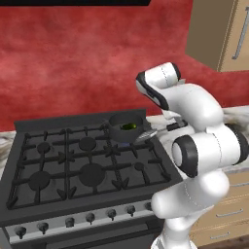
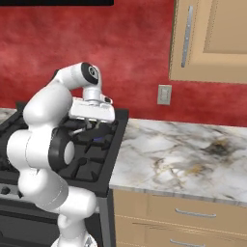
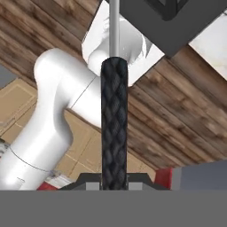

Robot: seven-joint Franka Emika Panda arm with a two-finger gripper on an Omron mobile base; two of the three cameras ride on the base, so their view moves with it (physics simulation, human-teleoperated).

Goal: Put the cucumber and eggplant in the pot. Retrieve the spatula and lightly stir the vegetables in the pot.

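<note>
Dark braided spatula (image 3: 114, 128) handle clamped in the gripper (image 3: 114, 182), silver shaft running away from the hand; green cucumber (image 1: 128, 127) sits inside the pot (image 1: 122, 130) on the stove's (image 1: 73, 165) rear-right burner.

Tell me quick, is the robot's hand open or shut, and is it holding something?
Gripper: shut on the spatula, clamped around its dark handle.
</note>
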